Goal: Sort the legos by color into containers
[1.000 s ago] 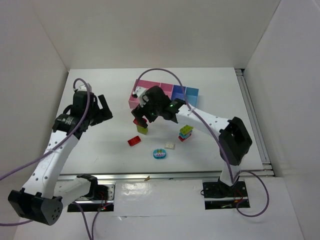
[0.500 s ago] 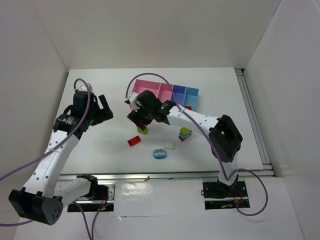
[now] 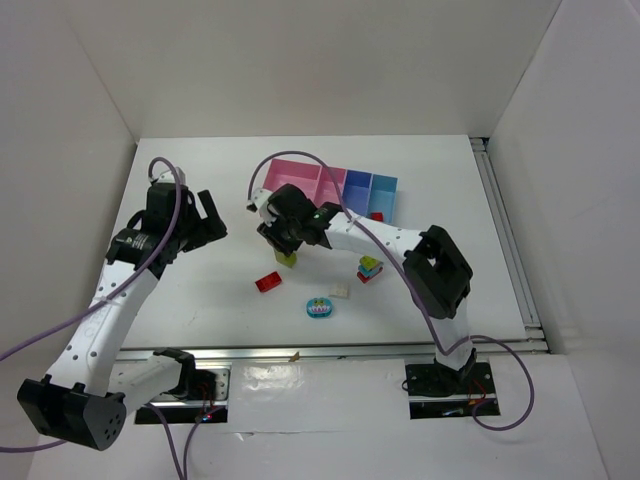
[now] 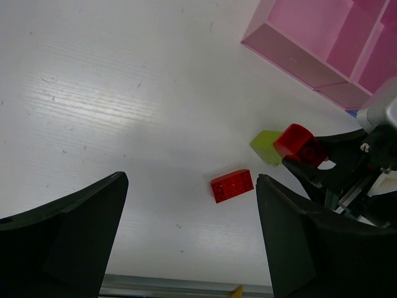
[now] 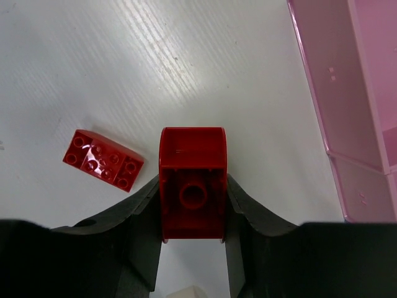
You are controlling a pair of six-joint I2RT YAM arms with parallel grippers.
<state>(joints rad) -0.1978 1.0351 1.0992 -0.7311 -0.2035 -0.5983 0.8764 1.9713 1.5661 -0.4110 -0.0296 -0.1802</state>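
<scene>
Fingers of the right gripper are clenched on a red arched brick, one on each side, at the centre of the right wrist view. To its left on the worktop lies a flat red brick, and the wide pink bin fills the upper right.

In the top view the right gripper hangs just above a yellow-green brick, left of frame centre. The narrow pink bin, blue bin and light blue bin stand in a row to the right of the wide pink one. A cream-white brick and a teal-blue and pink piece lie lower down, near the centre.

The left gripper, at the left of the frame, has its fingers spread wide, grasping nothing.
</scene>
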